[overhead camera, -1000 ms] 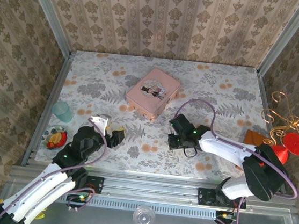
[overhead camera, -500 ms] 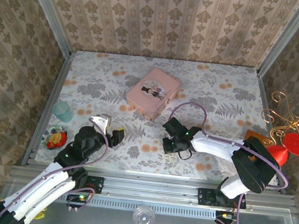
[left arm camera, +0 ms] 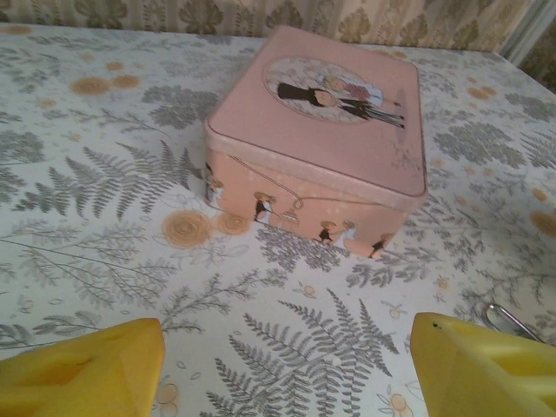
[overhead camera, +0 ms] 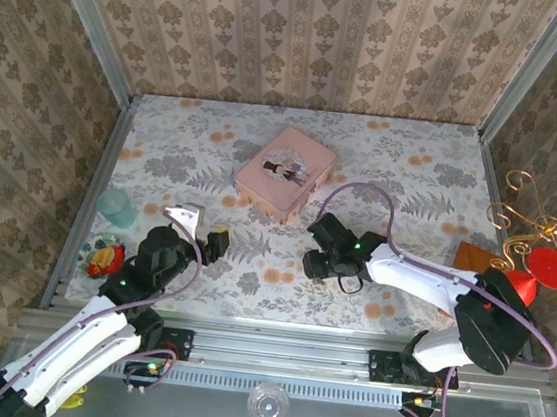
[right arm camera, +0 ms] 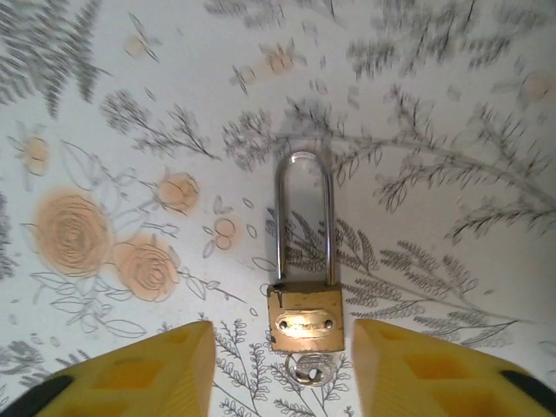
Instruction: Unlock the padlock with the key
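Between parted jaws of right tool (right arm camera: 280, 352), padlock (right arm camera: 304, 320) flat

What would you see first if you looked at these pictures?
Probably the pink tin with a bride and groom on its lid, in the middle of the flowery table. Then the little brass padlock, lying flat between the open yellow fingers of the right tool.
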